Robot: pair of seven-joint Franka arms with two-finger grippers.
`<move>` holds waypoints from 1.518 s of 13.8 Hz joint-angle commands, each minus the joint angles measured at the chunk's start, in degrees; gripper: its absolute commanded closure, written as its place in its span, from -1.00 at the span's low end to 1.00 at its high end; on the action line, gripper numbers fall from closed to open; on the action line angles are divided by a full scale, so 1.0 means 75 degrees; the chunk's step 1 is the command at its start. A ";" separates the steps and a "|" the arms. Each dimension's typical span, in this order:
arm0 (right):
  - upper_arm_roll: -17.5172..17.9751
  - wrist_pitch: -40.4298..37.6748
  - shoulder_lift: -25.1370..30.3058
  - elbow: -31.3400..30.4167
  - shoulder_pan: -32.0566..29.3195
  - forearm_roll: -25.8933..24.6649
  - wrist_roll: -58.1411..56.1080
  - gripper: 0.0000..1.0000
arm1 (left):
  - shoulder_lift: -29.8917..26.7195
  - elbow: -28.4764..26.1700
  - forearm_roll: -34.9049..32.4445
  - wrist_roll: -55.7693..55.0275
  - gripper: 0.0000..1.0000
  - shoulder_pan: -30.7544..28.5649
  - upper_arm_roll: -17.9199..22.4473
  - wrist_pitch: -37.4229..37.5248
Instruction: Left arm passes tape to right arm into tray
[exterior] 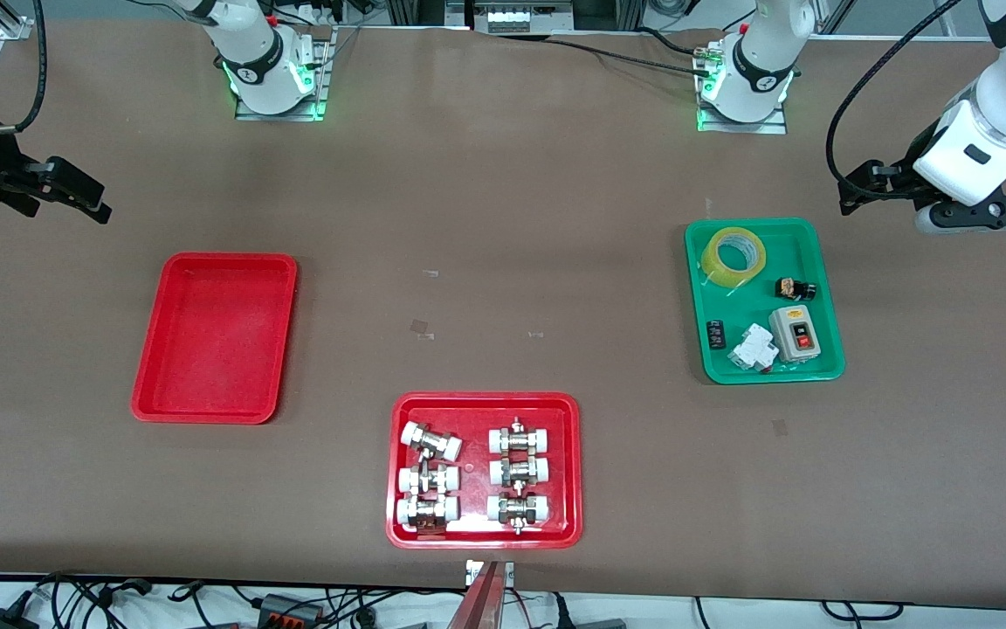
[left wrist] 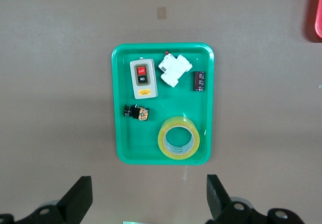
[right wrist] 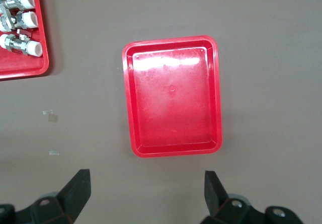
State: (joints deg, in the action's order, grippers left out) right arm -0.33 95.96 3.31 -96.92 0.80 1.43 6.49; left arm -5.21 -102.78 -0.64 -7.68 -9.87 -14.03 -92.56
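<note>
Left gripper (exterior: 852,188): hangs over bare table by the edge at the left arm's end, just off the green tray (exterior: 824,288); fingers (left wrist: 78,199) spread wide, nothing between them.
Right gripper (exterior: 93,203): waits over the table near the edge at the right arm's end, above and off the red tray (exterior: 215,336); fingers (right wrist: 75,189) also spread, empty.
Tape (exterior: 733,255): lies flat in the green tray's corner nearest the left arm's base, hole up, just beside the rim.
Tray-mates: switch box (exterior: 795,333), breaker (exterior: 752,348) and two small parts share the green tray, apart from the roll.
Handling: likely light and stiff, with a smooth, slick outer face.
Hold: one finger inside the core, one outside, pinching the wall; leave the opposite wall free for the right gripper.
Fittings tray (exterior: 484,469): sits at the middle of the front edge, uninvolved.
</note>
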 commanded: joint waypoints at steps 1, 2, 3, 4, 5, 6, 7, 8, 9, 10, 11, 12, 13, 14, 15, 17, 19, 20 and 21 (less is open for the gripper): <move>0.0021 -0.0173 -0.0054 0.0184 -0.0118 0.0148 -0.0173 -1.00 | -0.0102 0.0040 -0.0032 0.0145 -1.00 -0.0032 -0.0028 0.0142; 0.0021 -0.0208 -0.0101 0.0265 -0.0118 0.0160 -0.0209 -1.00 | -0.0091 0.0040 -0.0032 0.0145 -1.00 -0.0020 -0.0040 0.0131; 0.0033 -0.0209 -0.0124 0.0278 -0.0130 0.0172 -0.0197 -1.00 | -0.0090 0.0040 0.0026 0.0145 -1.00 -0.0020 -0.0040 0.0131; 0.0033 -0.0220 -0.0125 0.0266 -0.0118 0.0172 -0.0151 -1.00 | -0.0090 0.0040 0.0084 0.0134 -1.00 -0.0031 -0.0017 0.0131; 0.0021 -0.0232 -0.0125 0.0255 -0.0118 0.0172 -0.0104 -1.00 | -0.0067 0.0040 0.0096 0.0157 -1.00 -0.0032 -0.0005 0.0131; 0.0033 -0.0220 -0.0125 0.0255 -0.0118 0.0172 -0.0080 -1.00 | -0.0021 0.0040 0.0096 0.0157 -1.00 -0.0020 -0.0016 0.0142; 0.0033 -0.0220 -0.0125 0.0266 -0.0118 0.0172 -0.0068 -1.00 | 0.0038 0.0017 0.0096 0.0145 -1.00 -0.0008 -0.0017 0.0143; 0.0033 -0.0197 -0.0136 0.0290 -0.0141 0.0172 -0.0161 -1.00 | 0.0224 0.0005 0.0085 0.0134 -1.00 -0.0020 -0.0017 0.0154; 0.0033 -0.0197 -0.0206 0.0348 -0.0142 0.0172 -0.0185 -1.00 | 0.0365 -0.0076 0.0085 0.0145 -1.00 -0.0055 -0.0005 0.0085; 0.0021 -0.0209 -0.0230 0.0395 -0.0142 0.0172 -0.0197 -1.00 | 0.0587 -0.0065 0.0062 0.0145 -1.00 -0.0125 0.0042 0.0049; 0.0021 -0.0220 -0.0230 0.0395 -0.0130 0.0172 -0.0116 -1.00 | 0.0960 -0.0088 -0.0008 0.0145 -1.00 -0.0218 0.0042 -0.0090; 0.0033 -0.0220 -0.0230 0.0384 -0.0118 0.0172 -0.0057 -1.00 | 0.1359 -0.0332 -0.0009 0.0145 -1.00 -0.0289 0.0042 -0.0614; 0.0033 -0.0220 -0.0218 0.0372 -0.0118 0.0172 -0.0045 -1.00 | 0.1560 -0.0822 -0.0009 0.0145 -1.00 -0.0417 0.0042 -0.1269; 0.0033 -0.0232 -0.0218 0.0372 -0.0095 0.0172 -0.0045 -1.00 | 0.1608 -0.1442 -0.0021 0.0145 -1.00 -0.0616 0.0030 -0.1890; 0.0033 -0.0220 -0.0218 0.0372 -0.0083 0.0160 -0.0045 -1.00 | 0.1736 -0.1993 -0.0021 0.0157 -1.00 -0.0652 0.0042 -0.2488; 0.0033 -0.0220 -0.0218 0.0360 -0.0083 0.0160 -0.0045 -1.00 | 0.2134 -0.2746 -0.0032 0.0157 -1.00 -0.0734 0.0042 -0.3638; 0.0033 -0.0232 -0.0218 0.0348 -0.0083 0.0160 -0.0045 -1.00 | 0.2649 -0.2819 -0.0032 0.0145 -1.00 -0.0653 -0.0028 -0.3795; 0.0033 -0.0232 -0.0218 0.0348 -0.0083 0.0160 -0.0045 -1.00 | 0.2710 -0.2842 -0.0032 0.0145 -1.00 -0.0629 -0.0040 -0.3795; 0.0033 -0.0232 -0.0218 0.0348 -0.0083 0.0172 -0.0045 -1.00 | 0.2687 -0.2970 -0.0032 0.0134 -1.00 -0.0641 -0.0040 -0.3783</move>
State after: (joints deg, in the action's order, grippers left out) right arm -0.35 95.31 2.03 -95.49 0.54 1.74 6.28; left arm 15.58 -124.21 -0.51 -7.43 -14.71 -13.86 -120.88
